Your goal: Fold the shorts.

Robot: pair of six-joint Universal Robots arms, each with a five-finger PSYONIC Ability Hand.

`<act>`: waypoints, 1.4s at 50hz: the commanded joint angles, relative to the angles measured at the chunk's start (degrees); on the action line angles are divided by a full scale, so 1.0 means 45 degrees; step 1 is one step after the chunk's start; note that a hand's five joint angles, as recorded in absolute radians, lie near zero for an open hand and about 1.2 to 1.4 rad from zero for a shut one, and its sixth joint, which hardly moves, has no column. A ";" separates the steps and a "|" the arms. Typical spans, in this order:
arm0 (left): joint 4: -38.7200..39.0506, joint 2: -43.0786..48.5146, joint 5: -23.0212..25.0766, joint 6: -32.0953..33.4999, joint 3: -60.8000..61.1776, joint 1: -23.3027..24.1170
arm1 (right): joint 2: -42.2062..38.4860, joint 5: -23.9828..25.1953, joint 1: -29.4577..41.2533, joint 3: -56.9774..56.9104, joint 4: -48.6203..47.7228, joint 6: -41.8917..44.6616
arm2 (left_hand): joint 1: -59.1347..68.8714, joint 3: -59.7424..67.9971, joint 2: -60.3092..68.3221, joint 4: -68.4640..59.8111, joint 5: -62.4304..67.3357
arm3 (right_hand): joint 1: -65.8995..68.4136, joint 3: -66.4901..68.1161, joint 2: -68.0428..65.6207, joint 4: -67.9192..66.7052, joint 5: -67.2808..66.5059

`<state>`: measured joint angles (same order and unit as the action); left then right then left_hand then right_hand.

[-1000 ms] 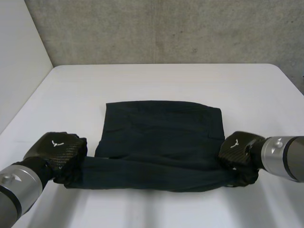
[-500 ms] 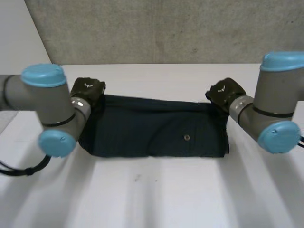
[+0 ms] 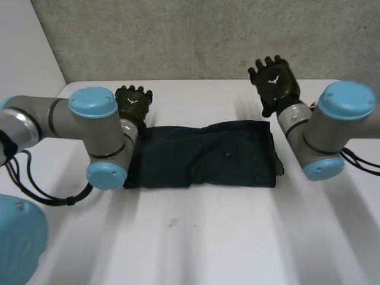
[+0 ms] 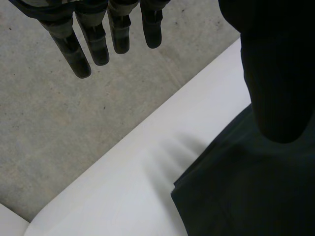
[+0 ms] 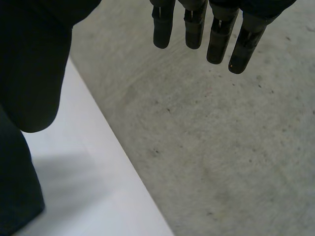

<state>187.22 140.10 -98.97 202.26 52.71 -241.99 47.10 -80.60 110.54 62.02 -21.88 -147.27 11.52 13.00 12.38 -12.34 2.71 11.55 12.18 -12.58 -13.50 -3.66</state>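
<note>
The dark shorts [image 3: 202,154] lie folded into a flat band across the middle of the white table [image 3: 196,237]. My left hand [image 3: 132,102] hovers just past the band's far left corner, open, with straight fingers [image 4: 91,42] and nothing in it. That corner of the shorts [image 4: 241,191] lies below its thumb. My right hand [image 3: 273,80] is raised above the far right corner, open, its fingers [image 5: 216,34] spread against the wall. An edge of the shorts [image 5: 12,191] lies under its thumb.
A grey concrete wall [image 3: 196,35] rises right behind the table's far edge, close to both hands. Both arms reach over the table on either side of the shorts. Bare tabletop stretches in front of the shorts.
Both hands carried the near edge of the shorts over to the far edge, then let go, opened and lifted. The shorts now lie in a narrower folded band.
</note>
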 commanded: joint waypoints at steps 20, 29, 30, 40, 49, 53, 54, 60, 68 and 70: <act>0.0172 -0.1718 0.0899 0.0112 0.4810 -0.1165 | 0.1430 0.0314 -0.0288 0.4342 0.3769 -0.3602 | 0.0047 -0.0282 -0.0144 0.0136 -0.0218 | 0.3599 0.3459 -0.3369 -0.3166 -0.3129; 0.0231 -0.3064 0.0899 0.0054 0.5083 -0.1068 | 0.0843 -0.0076 -0.0385 0.4264 0.3437 -0.2566 | -0.0065 -0.0395 -0.0256 0.0248 -0.0330 | 1.3521 1.3381 -1.3291 -1.3088 -1.3051; 0.0212 -0.3143 0.0899 0.0034 0.5083 -0.1067 | 0.0862 -0.0115 -0.0424 0.4264 0.3379 -0.2566 | -0.0102 -0.0432 -0.0294 0.0285 -0.0367 | 1.5195 1.5055 -1.4965 -1.4762 -1.4725; 0.0211 -0.4665 0.0918 0.0015 0.5648 -0.1165 | 0.2695 -0.0174 -0.1419 0.4907 0.3767 -0.2333 | -0.0140 -0.0470 -0.0331 0.0323 -0.0405 | 1.5212 1.5072 -1.4982 -1.4779 -1.4742; 0.0231 -0.5956 0.1288 0.0014 0.6684 -0.1380 | 0.3381 -0.0408 -0.2612 0.4909 0.5467 0.1980 | -0.0177 -0.0507 -0.0369 0.0361 -0.0442 | 1.5212 1.5072 -1.4982 -1.4779 -1.4742; 0.0231 -0.6210 0.1660 -0.0024 0.7095 -0.1478 | 0.3557 -0.0739 -0.2418 0.4363 0.5488 0.3974 | -0.0177 -0.0507 -0.0369 0.0361 -0.0442 | 1.5212 1.5072 -1.4982 -1.4779 -1.4742; 0.0231 -0.6211 0.1699 -0.0024 0.7134 -0.1478 | 0.3558 -0.0779 -0.2243 0.4207 0.5488 0.4209 | -0.0177 -0.0507 -0.0369 0.0361 -0.0442 | 1.5212 1.5072 -1.4982 -1.4779 -1.4742; 0.0250 -0.6230 0.1700 -0.0083 0.7115 -0.1321 | 0.3246 -0.0332 0.1134 0.2625 0.5234 0.5012 | -0.0215 -0.0544 -0.0406 0.0398 -0.0480 | 1.5212 1.5072 -1.4982 -1.4779 -1.4742; 0.0309 -0.6269 0.1680 -0.1039 0.6842 -0.1204 | 0.2192 0.2616 0.4124 0.2486 0.3965 0.5969 | -0.0215 -0.0544 -0.0406 0.0398 -0.0480 | 1.5212 1.5072 -1.4982 -1.4779 -1.4742; 0.0290 -0.6269 0.1661 -0.1332 0.6744 -0.1204 | 0.1899 0.3241 0.4437 0.2525 0.3964 0.5911 | -0.0177 -0.0507 -0.0369 0.0361 -0.0442 | 1.5212 1.5072 -1.4982 -1.4779 -1.4742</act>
<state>188.50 111.89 -91.27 200.38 84.33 -247.65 59.99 -77.67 121.36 72.82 -0.79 -122.18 11.51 13.00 12.15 -12.27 2.71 55.07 68.58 -67.45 -68.12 -55.73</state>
